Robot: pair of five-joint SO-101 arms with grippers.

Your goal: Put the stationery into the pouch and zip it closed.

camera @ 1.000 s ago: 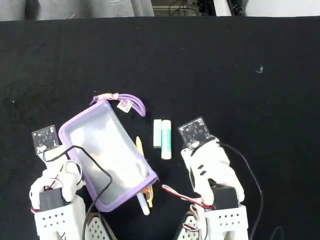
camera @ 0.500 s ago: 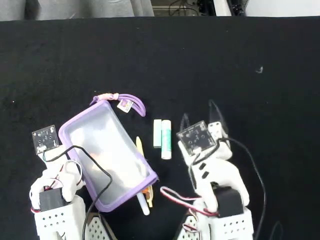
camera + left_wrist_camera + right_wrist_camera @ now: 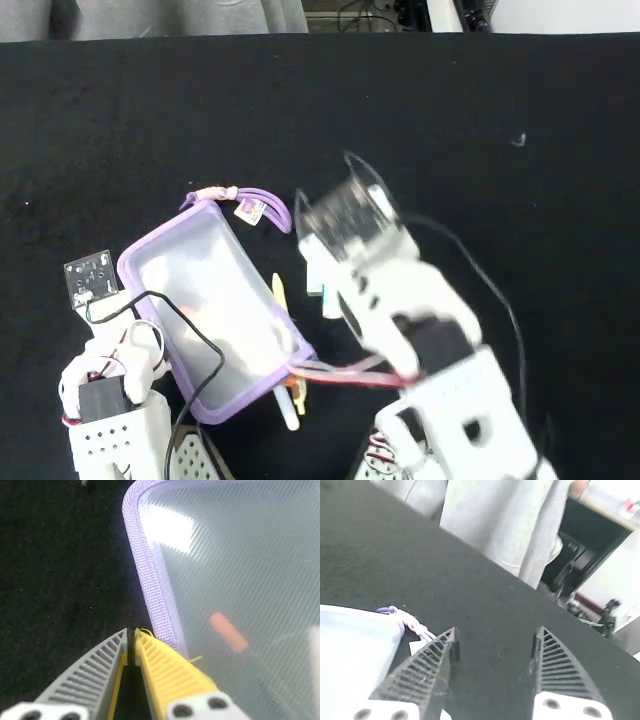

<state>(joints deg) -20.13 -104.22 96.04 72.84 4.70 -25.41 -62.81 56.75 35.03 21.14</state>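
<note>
Right wrist view: spread end effector beside pouch

No legible text, number or sign is found. The small tag on the pouch is too small to read.

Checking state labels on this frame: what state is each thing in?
Pouch: lying flat on the table; can't tell whether the zip is open or closed.
Pens: lying at the pouch's end nearest the arms, tips poking out past it.
Left gripper: shut, beside the pouch's purple edge.
Right gripper: open, empty, raised above the table.
</note>
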